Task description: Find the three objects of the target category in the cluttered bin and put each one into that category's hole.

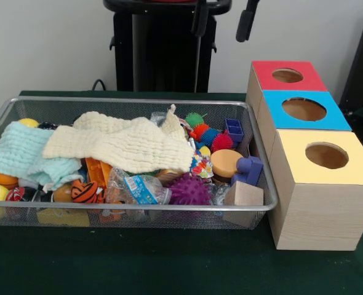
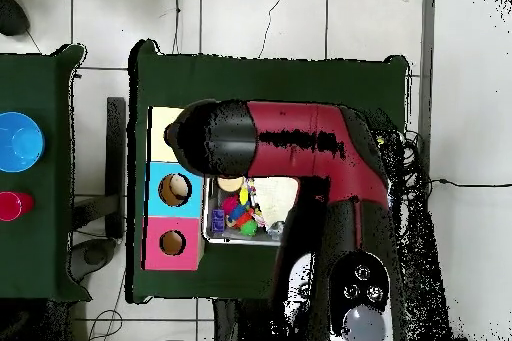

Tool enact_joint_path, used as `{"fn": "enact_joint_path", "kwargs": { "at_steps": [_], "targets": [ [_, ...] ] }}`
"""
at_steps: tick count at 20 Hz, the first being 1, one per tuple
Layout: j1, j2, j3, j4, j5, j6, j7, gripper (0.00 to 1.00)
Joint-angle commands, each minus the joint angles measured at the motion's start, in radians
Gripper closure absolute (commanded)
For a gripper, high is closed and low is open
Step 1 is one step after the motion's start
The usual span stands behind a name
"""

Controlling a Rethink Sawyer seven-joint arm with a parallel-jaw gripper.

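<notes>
The wire mesh bin (image 1: 132,100) lies across the table, full of toys and cloths. One whitish lump with red, yellow and blue patches (image 1: 200,166) peeks out from under the cream cloth (image 1: 126,144), right of centre; I see no other such lump. The yellow-topped box (image 1: 323,184) stands at the front right, and its hole (image 1: 327,155) is unblocked. My gripper (image 1: 224,21) shows only as two dark tips set wide apart at the top edge, high above the bin and empty. In the overhead view my arm (image 2: 300,147) covers most of the bin (image 2: 212,227) and the yellow box's hole.
A light blue cloth (image 1: 18,153) covers the bin's left end. A purple spiky ball (image 1: 189,190), a clear wrapper with a blue label (image 1: 141,187), a blue block (image 1: 249,169) and a wooden block (image 1: 243,195) lie near the front. Blue-topped (image 1: 304,109) and red-topped (image 1: 287,75) boxes stand behind the yellow one.
</notes>
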Motion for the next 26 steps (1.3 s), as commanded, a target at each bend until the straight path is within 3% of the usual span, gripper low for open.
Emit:
{"fn": "enact_joint_path", "kwargs": {
  "at_steps": [1, 5, 10, 14, 17, 21, 26],
  "targets": [
    [0.008, 0.081, 0.089, -0.032, -0.026, 0.019, -0.001, 0.0],
    [-0.001, 0.065, 0.092, -0.012, -0.05, -0.101, -0.019, 0.0],
    [-0.036, 0.075, 0.121, -0.022, -0.045, -0.1, -0.084, 0.0],
    [-0.06, 0.038, 0.131, 0.034, -0.039, -0.147, -0.09, 0.0],
    [-0.112, 0.034, 0.172, 0.041, -0.02, -0.139, -0.155, 0.0],
    [-0.19, 0.044, 0.234, -0.017, -0.02, -0.103, -0.248, 0.0],
    [-0.223, 0.086, 0.282, -0.097, -0.066, -0.089, -0.259, 0.0]
  ]
}}
